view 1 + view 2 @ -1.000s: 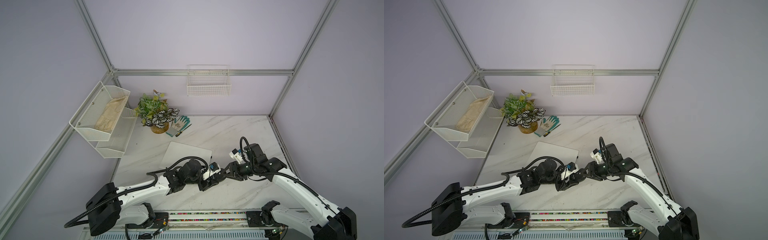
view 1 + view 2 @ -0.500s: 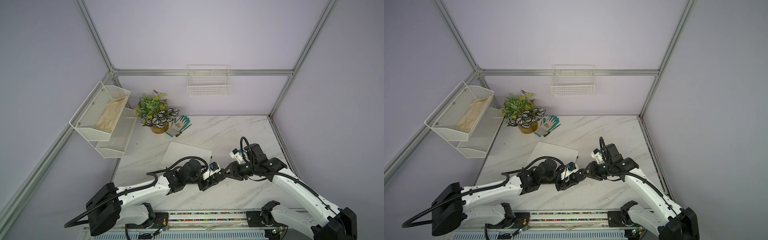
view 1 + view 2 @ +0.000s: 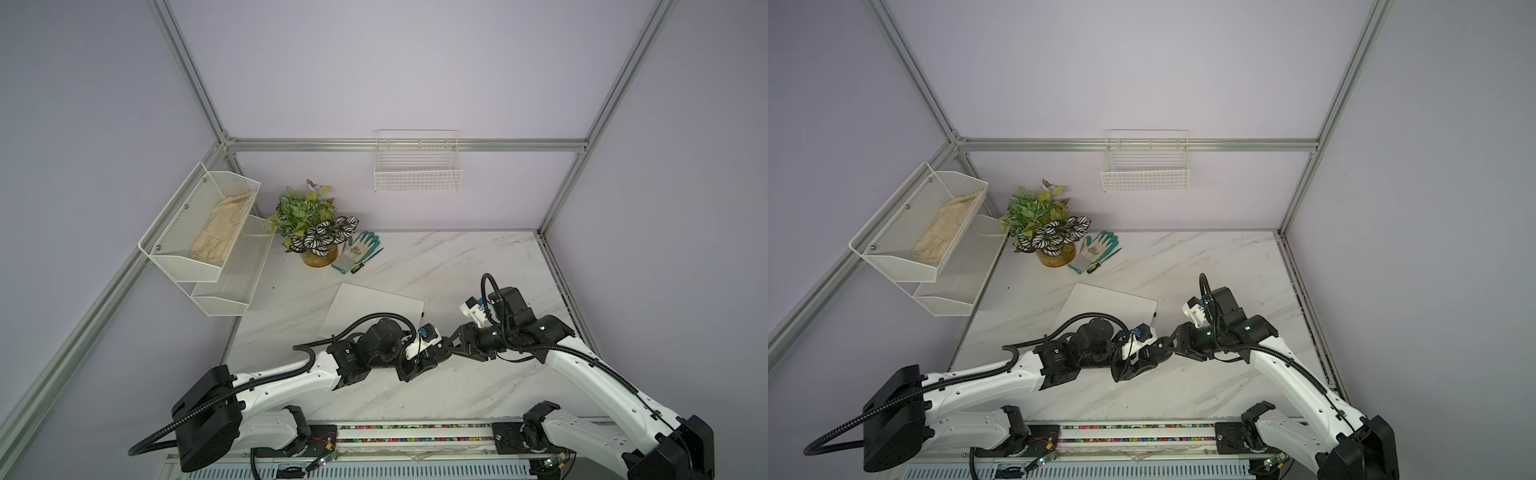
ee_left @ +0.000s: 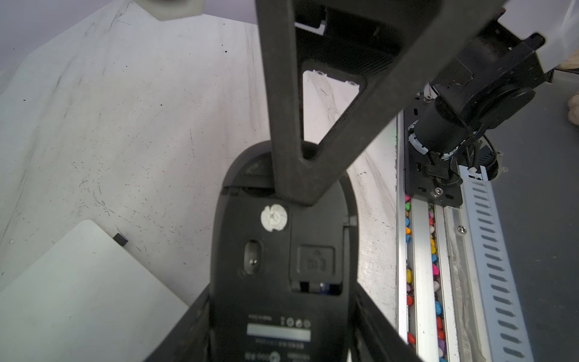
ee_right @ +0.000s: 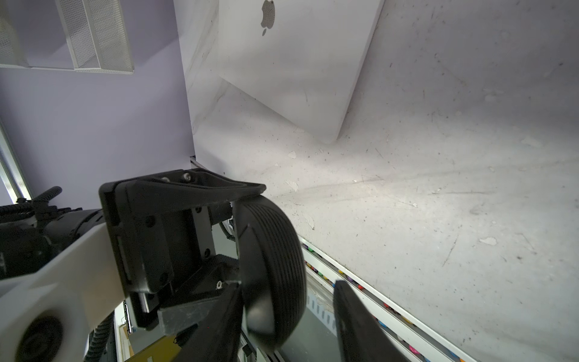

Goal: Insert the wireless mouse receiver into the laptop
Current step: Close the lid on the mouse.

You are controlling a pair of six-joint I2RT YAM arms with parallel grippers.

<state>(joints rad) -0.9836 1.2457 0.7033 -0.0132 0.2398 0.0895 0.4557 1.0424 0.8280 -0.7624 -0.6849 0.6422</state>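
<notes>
Lower centre, my left gripper (image 3: 432, 359) clamps the mouse (image 4: 282, 250) belly-up so the right gripper (image 3: 451, 348), jaws spread, can work its underside, laptop (image 3: 374, 307) just above.

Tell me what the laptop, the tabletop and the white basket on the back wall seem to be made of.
Laptop: probably aluminium, matt silver-white, with a smooth, even sheen and a dark logo.
Tabletop: marble or a marble-look laminate, white with grey veins, scuffed when seen up close.
Basket: thin metal wire, likely coated white, forming an open grid you can see through.
</notes>
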